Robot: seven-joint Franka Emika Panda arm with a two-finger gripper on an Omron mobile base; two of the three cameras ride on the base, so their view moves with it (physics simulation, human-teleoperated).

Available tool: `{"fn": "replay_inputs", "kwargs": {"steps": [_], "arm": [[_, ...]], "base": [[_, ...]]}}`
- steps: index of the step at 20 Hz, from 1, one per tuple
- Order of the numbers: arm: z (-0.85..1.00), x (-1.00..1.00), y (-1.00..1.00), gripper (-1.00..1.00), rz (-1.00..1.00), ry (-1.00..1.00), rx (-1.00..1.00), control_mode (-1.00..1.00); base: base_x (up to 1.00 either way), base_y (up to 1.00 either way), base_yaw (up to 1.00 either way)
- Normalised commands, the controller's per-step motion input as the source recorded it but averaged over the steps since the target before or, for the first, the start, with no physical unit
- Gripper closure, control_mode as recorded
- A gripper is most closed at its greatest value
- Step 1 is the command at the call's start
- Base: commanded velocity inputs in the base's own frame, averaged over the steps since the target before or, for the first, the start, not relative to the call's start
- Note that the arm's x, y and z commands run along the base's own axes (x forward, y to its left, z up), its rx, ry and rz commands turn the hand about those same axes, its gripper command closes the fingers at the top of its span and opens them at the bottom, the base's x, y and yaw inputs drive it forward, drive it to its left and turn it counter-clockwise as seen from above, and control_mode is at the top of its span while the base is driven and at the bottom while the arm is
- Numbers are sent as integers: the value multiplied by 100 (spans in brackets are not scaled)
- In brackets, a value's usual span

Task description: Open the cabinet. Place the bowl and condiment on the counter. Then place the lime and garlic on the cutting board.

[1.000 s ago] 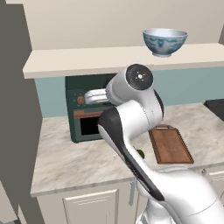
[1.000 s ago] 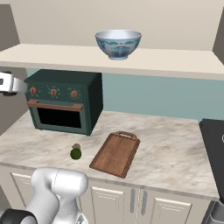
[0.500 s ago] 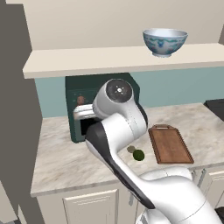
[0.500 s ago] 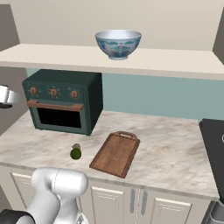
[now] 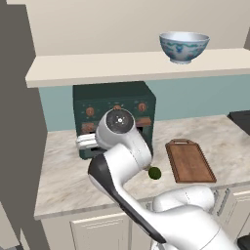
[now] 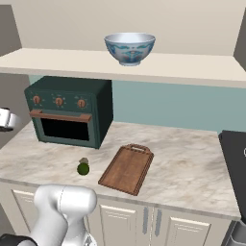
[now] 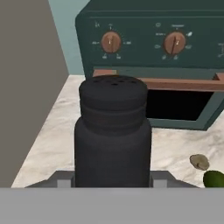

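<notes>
Two cameras sit behind the arm, one left, one right, looking forward and down. Both see the same bench [image 5: 63, 171], oven [image 6: 69, 111] and cutting board [image 5: 189, 161]. The hand camera looks very closely at a black shaker [image 7: 113, 135], oven beyond.

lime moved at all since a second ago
No. In the right base view the lime sits the same way between the oven and cutting board.
</notes>
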Motion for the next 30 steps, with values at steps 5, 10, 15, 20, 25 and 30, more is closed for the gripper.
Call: {"fn": "replay_inputs", "kwargs": {"steps": [5, 10, 15, 20, 25, 30], "arm": [[-59, 12, 27, 100, 0, 4, 0, -100], [-61, 21, 36, 100, 0, 5, 0, -100], [-61, 27, 44, 100, 0, 4, 0, -100], [-47, 24, 45, 100, 0, 2, 0, -100], [-21, 11, 36, 100, 0, 1, 0, -100], [-17, 0, 20, 100, 0, 5, 0, -100]], "base": [[0, 0, 0], [0, 0, 0], [0, 0, 0], [0, 0, 0], [0, 0, 0], [0, 0, 0]]}}
